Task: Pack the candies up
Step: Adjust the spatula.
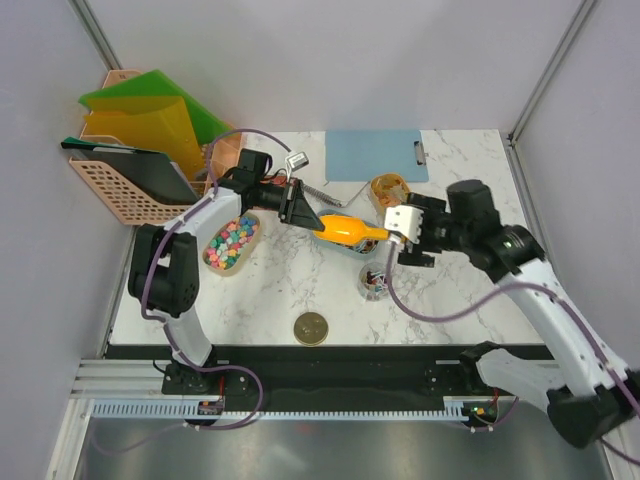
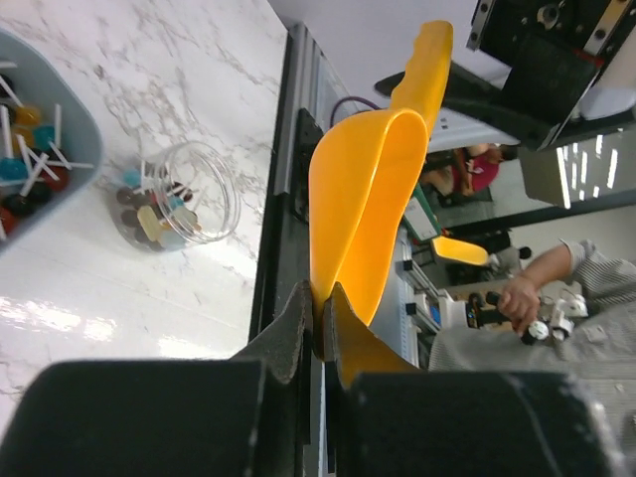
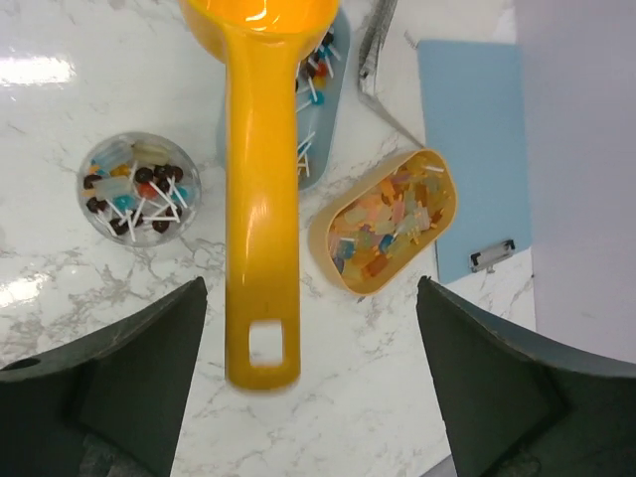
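My left gripper [image 1: 297,207] is shut on the rim of the long orange scoop [image 1: 347,230], held above the table; the pinch shows in the left wrist view [image 2: 323,303], scoop [image 2: 368,199]. My right gripper [image 1: 402,250] is wide open, its fingers either side of the scoop's handle [image 3: 260,199] without touching it. A clear jar [image 1: 375,282] holds dark and coloured candies [image 3: 134,189]; it also shows in the left wrist view [image 2: 177,194]. A tan oval dish [image 3: 328,234] holds pastel and orange candies [image 3: 393,214]. Another tan dish [image 1: 214,262] holds pastel candies [image 1: 230,243].
A grey-blue tray [image 3: 333,119] of stick sweets lies under the scoop; its edge shows in the left wrist view [image 2: 75,149]. A round gold lid [image 1: 311,327] lies near the front edge. A blue clipboard [image 1: 375,155] and metal tongs [image 1: 305,170] lie at the back. A pink basket [image 1: 120,190] with folders stands at the back left.
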